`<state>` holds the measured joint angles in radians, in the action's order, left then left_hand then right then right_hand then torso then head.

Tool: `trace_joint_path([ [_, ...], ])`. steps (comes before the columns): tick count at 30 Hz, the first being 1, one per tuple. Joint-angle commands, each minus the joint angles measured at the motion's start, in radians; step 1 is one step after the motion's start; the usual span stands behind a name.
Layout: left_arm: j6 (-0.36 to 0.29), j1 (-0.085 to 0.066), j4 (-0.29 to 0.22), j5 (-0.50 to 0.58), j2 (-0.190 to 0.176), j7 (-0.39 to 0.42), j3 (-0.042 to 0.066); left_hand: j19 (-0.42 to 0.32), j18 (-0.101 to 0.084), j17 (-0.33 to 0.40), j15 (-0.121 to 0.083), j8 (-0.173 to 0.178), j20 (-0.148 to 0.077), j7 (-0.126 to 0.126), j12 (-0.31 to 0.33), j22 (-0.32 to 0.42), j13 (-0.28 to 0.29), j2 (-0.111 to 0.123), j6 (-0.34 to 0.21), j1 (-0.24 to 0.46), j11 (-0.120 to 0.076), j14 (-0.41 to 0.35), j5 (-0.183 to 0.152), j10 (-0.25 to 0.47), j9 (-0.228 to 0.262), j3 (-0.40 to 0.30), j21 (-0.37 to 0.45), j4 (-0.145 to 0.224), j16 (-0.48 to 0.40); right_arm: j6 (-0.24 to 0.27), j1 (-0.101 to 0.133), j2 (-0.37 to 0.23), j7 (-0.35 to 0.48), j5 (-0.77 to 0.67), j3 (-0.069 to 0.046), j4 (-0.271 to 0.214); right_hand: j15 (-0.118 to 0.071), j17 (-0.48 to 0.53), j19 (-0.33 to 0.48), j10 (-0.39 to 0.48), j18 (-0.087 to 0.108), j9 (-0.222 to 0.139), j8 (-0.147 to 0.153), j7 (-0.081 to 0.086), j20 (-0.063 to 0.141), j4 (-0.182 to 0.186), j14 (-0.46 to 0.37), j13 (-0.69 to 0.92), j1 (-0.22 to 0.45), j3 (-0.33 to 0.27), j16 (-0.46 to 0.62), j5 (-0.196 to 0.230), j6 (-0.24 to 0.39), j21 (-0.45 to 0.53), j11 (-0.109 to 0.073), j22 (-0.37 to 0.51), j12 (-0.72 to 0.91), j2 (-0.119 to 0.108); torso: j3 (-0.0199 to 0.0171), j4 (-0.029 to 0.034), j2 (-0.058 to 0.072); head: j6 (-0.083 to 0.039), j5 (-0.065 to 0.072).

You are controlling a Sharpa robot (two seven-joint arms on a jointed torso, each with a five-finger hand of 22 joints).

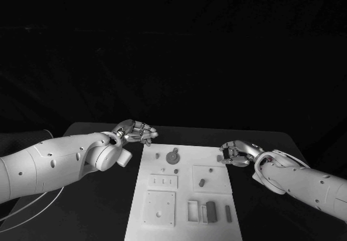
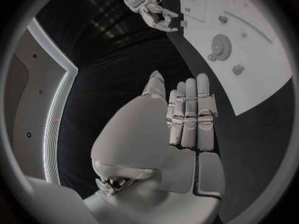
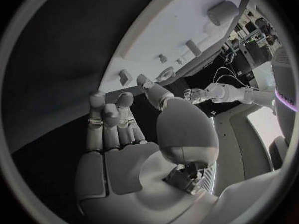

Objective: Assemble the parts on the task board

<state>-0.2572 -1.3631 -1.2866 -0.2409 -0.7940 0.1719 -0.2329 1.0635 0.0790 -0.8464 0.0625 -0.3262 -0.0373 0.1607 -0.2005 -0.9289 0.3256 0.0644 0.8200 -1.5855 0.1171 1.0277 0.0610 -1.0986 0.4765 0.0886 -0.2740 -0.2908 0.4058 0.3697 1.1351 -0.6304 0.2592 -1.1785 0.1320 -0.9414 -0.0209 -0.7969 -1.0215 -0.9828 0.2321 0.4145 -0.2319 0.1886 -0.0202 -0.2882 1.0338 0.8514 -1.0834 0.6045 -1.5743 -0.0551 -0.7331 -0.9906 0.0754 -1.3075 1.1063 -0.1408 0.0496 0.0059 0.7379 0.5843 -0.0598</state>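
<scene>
The white task board (image 1: 184, 221) lies lengthwise in the middle of the black table. At its far end a round grey part (image 1: 173, 157) stands between two small pieces (image 1: 158, 155) near the edges. Further parts lie nearer: a short peg (image 1: 202, 183) and a dark block (image 1: 211, 211). My left hand (image 1: 137, 131) hovers off the board's far left corner, its fingers (image 2: 190, 112) bent and side by side, holding nothing. My right hand (image 1: 237, 152) hangs at the board's far right edge, beside a small piece (image 3: 124, 76), its fingers (image 3: 109, 124) loosely bent and empty.
The board (image 2: 249, 69) carries raised square plates (image 1: 163, 181) and slots (image 1: 193, 211) along its near half. Black table lies bare on both sides of the board. A cable (image 1: 29, 211) loops under my left arm at the table's left.
</scene>
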Motion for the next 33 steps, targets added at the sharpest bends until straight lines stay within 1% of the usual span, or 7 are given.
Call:
trace_joint_path([
  [1, 0.012, -0.001, -0.006, -0.004, 0.000, 0.013, 0.002, 0.001, 0.016, -0.001, 0.002, 0.004, 0.002, 0.004, 0.006, 0.000, 0.000, -0.005, 0.000, -0.002, 0.000, 0.003, 0.007, -0.008, -0.001, -0.001, 0.006, -0.001, -0.004, -0.018, -0.001, 0.004, 0.009, -0.014, 0.000, 0.004, 0.002, 0.000, 0.004, 0.017, 0.030, -0.001, 0.001, 0.013, 0.002, 0.001, -0.004, -0.001, -0.002, -0.003, 0.001, 0.000, -0.004, 0.004, 0.012, -0.009, 0.002, 0.004, -0.0003, -0.0001, 0.000, 0.002, -0.003],
  [10, 0.010, -0.001, -0.018, -0.005, -0.005, 0.014, 0.004, 0.001, 0.016, -0.002, 0.002, 0.006, 0.002, 0.006, 0.007, -0.001, 0.000, -0.005, -0.003, -0.002, 0.000, 0.003, 0.007, -0.009, -0.001, -0.001, 0.007, -0.001, -0.005, -0.023, -0.001, 0.011, 0.005, -0.023, 0.000, 0.013, 0.002, -0.001, 0.004, 0.016, 0.030, 0.000, 0.000, 0.012, 0.002, 0.001, -0.003, -0.001, -0.002, -0.003, 0.000, 0.000, -0.006, 0.003, 0.012, -0.009, 0.003, 0.009, -0.0005, 0.0002, 0.000, 0.007, -0.003],
  [12, 0.010, -0.001, -0.020, -0.007, -0.006, 0.015, 0.004, 0.001, 0.016, -0.002, 0.002, 0.007, 0.002, 0.006, 0.007, -0.001, 0.000, -0.005, -0.003, -0.002, 0.000, 0.003, 0.007, -0.009, -0.002, -0.001, 0.007, -0.001, -0.005, -0.023, -0.001, 0.011, 0.003, -0.026, 0.001, 0.013, 0.001, -0.001, 0.003, 0.016, 0.030, 0.000, -0.003, 0.011, 0.002, 0.001, -0.003, -0.001, -0.003, -0.002, -0.001, 0.000, -0.010, 0.003, 0.011, -0.009, 0.004, 0.013, -0.0009, 0.0001, 0.000, 0.005, -0.003],
  [17, 0.010, -0.001, -0.024, -0.008, -0.008, 0.015, 0.004, 0.001, 0.016, -0.002, 0.002, 0.007, 0.002, 0.006, 0.007, -0.001, 0.000, -0.005, -0.003, -0.003, 0.000, 0.004, 0.007, -0.010, -0.002, -0.001, 0.007, -0.001, -0.005, -0.027, -0.001, 0.016, 0.002, -0.027, 0.001, 0.020, 0.001, -0.001, 0.003, 0.016, 0.030, 0.001, -0.005, 0.011, 0.001, 0.001, -0.003, -0.001, -0.002, -0.002, -0.001, -0.001, -0.014, 0.003, 0.010, -0.010, 0.005, 0.016, 0.0002, 0.0016, 0.000, 0.007, -0.003],
  [22, 0.011, -0.001, -0.027, -0.008, -0.009, 0.016, 0.005, 0.002, 0.016, -0.002, 0.002, 0.007, 0.002, 0.006, 0.006, -0.001, 0.001, -0.005, -0.002, -0.003, -0.001, 0.004, 0.007, -0.013, -0.001, -0.001, 0.007, -0.001, -0.005, -0.031, -0.002, 0.025, 0.001, -0.030, 0.002, 0.029, -0.001, -0.001, 0.003, 0.016, 0.030, 0.002, -0.009, 0.009, 0.001, 0.001, -0.003, -0.001, -0.001, -0.002, -0.002, -0.001, -0.020, 0.002, 0.009, -0.010, 0.006, 0.021, -0.0010, 0.0014, 0.000, 0.011, -0.006],
  [27, 0.011, -0.001, -0.032, -0.011, -0.012, 0.015, 0.005, 0.002, 0.016, -0.003, 0.002, 0.007, 0.002, 0.005, 0.006, -0.001, 0.001, -0.006, -0.001, -0.003, -0.002, 0.004, 0.007, -0.015, -0.001, -0.001, 0.008, -0.001, -0.006, -0.032, -0.003, 0.031, 0.001, -0.032, 0.002, 0.037, -0.002, -0.001, 0.002, 0.015, 0.030, 0.003, -0.013, 0.007, 0.001, 0.001, -0.003, -0.001, 0.000, -0.002, -0.003, -0.001, -0.026, 0.002, 0.007, -0.010, 0.007, 0.028, -0.0020, -0.0006, 0.000, 0.015, -0.008],
  [33, 0.011, -0.002, -0.036, -0.015, -0.016, 0.015, 0.005, 0.002, 0.016, -0.003, 0.002, 0.007, 0.002, 0.005, 0.006, -0.001, 0.001, -0.006, 0.000, -0.002, -0.002, 0.004, 0.007, -0.016, -0.001, -0.001, 0.008, -0.001, -0.006, -0.031, -0.009, 0.044, -0.003, -0.032, 0.003, 0.056, -0.004, -0.001, 0.002, 0.014, 0.030, 0.003, -0.015, 0.005, 0.001, 0.002, -0.002, -0.002, 0.003, -0.002, -0.003, -0.001, -0.030, 0.001, 0.005, -0.011, 0.008, 0.038, -0.0033, -0.0015, 0.000, 0.020, -0.008],
])
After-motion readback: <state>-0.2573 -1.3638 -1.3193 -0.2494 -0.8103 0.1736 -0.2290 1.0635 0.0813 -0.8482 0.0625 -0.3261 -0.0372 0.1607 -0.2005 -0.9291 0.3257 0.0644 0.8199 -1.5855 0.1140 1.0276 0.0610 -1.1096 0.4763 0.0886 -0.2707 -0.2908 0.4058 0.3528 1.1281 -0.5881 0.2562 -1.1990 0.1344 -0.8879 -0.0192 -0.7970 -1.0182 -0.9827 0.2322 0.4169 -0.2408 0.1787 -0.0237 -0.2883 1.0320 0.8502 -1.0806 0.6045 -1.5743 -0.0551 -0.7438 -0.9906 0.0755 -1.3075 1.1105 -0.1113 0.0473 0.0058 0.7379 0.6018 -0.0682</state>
